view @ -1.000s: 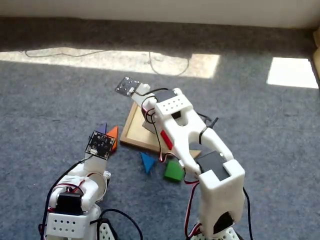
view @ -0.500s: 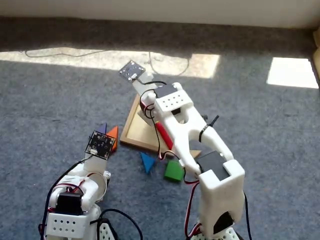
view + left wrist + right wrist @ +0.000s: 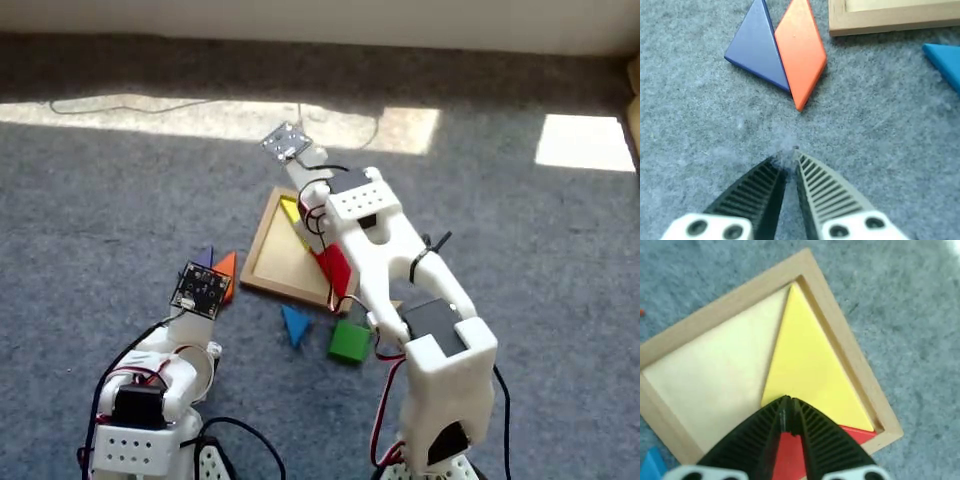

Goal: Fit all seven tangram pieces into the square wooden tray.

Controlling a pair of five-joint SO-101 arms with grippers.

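Right gripper (image 3: pixel 789 407), jaws pressed together and empty, points at the yellow triangle (image 3: pixel 812 370), probably to nudge it flush against the tray (image 3: pixel 720 310) rim beside the red piece (image 3: pixel 856 433). Left gripper (image 3: pixel 789 157), jaws all but closed, hovers over carpet (image 3: pixel 880 125). The orange piece (image 3: pixel 800 50) and navy triangle (image 3: pixel 757 47) wait at the tray's 9 o'clock.

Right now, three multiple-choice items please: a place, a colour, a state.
1. Where is the yellow triangle? A) on the floor B) in the wooden tray C) in a gripper
2. Which colour piece lies beside the dark blue triangle? A) green B) red C) orange
3. The left gripper is: A) shut, empty B) wide open C) shut on a piece
Answers: 1B, it lies flat along the tray's wall; 2C, the orange piece borders it; 3A, its jaws meet over bare carpet.
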